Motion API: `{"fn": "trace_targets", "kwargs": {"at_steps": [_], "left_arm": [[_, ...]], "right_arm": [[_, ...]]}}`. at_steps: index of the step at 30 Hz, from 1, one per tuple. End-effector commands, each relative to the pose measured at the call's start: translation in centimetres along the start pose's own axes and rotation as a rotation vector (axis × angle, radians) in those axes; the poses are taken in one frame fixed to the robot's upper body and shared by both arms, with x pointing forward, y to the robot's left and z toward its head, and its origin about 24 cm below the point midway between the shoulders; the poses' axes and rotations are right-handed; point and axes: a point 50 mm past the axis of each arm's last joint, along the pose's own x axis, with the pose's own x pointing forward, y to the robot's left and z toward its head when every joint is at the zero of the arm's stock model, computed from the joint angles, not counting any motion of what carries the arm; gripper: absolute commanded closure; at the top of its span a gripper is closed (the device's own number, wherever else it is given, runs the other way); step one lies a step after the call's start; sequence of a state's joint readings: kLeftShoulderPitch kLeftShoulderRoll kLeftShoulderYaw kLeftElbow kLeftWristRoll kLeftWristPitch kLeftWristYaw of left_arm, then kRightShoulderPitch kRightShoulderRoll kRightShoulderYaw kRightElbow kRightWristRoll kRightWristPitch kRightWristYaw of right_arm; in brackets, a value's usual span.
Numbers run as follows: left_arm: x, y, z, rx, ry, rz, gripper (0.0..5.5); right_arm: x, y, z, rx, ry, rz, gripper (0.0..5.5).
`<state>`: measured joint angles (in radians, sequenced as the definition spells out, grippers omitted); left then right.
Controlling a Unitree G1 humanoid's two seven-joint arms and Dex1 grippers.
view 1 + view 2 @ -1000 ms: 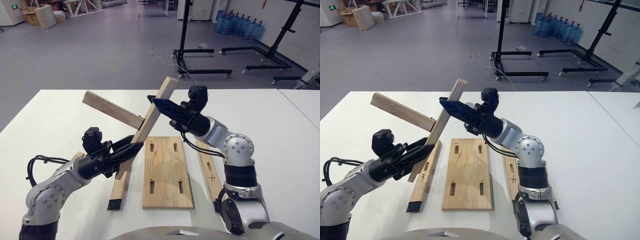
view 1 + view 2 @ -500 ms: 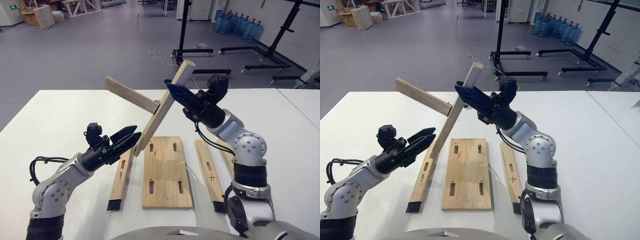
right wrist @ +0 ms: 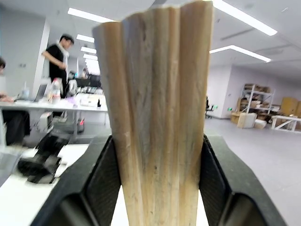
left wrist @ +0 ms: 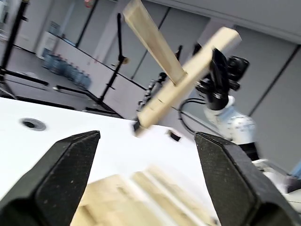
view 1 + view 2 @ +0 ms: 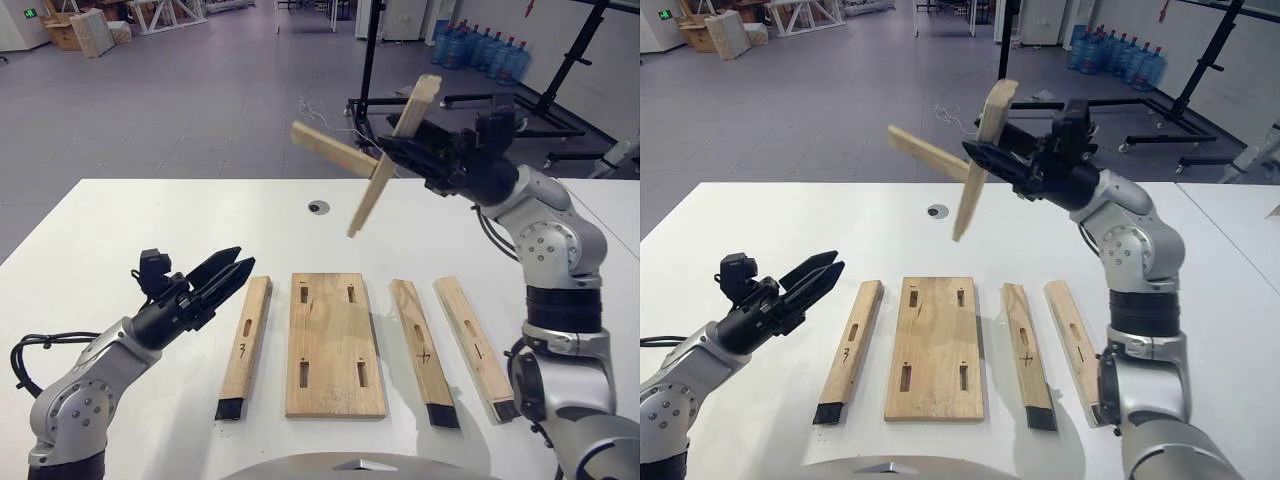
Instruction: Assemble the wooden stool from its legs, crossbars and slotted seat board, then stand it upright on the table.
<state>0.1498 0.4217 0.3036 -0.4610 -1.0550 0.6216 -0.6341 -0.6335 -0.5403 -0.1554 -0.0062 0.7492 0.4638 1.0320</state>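
My right gripper (image 5: 393, 154) is shut on a wooden leg (image 5: 388, 165) joined to a crossbar (image 5: 333, 150) in a T shape, held tilted high above the table's far side. In the right wrist view the leg (image 3: 160, 117) sits clamped between both fingers (image 3: 94, 188). The slotted seat board (image 5: 335, 345) lies flat at the table's middle. One loose leg (image 5: 243, 345) lies left of it, two more (image 5: 422, 350) (image 5: 475, 345) to its right. My left gripper (image 5: 225, 272) hovers open left of the loose leg, holding nothing; its fingers (image 4: 61, 179) are partly spread.
A small round hole (image 5: 318, 207) is in the white table (image 5: 100, 230) beyond the board. Black wheeled racks (image 5: 400, 110) stand on the floor past the far edge. The table's far right part is bare.
The right gripper has lifted the leg-and-crossbar piece up and to the right. The left gripper let go of its lower end, opened and drew back to the left.
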Motion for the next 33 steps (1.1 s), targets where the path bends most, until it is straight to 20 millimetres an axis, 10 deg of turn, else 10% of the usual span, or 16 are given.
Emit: {"fn": "trace_targets", "kwargs": {"at_steps": [1, 12, 33], "left_arm": [[0.0, 1.8, 0.3, 0.044, -0.004, 0.158, 1.82], [1.0, 3.9, 1.9, 0.072, -0.053, 0.231, 1.82], [0.5, 4.2, 1.7, 0.065, -0.06, 0.239, 1.82]], "right_arm": [[-0.9, 0.4, -1.6, 0.011, 0.055, 0.042, 3.43], [-0.5, 1.1, -7.0, 0.013, 0.105, 0.091, 3.43], [-1.2, 0.8, -7.9, 0.074, 0.098, 0.21, 3.43]]}}
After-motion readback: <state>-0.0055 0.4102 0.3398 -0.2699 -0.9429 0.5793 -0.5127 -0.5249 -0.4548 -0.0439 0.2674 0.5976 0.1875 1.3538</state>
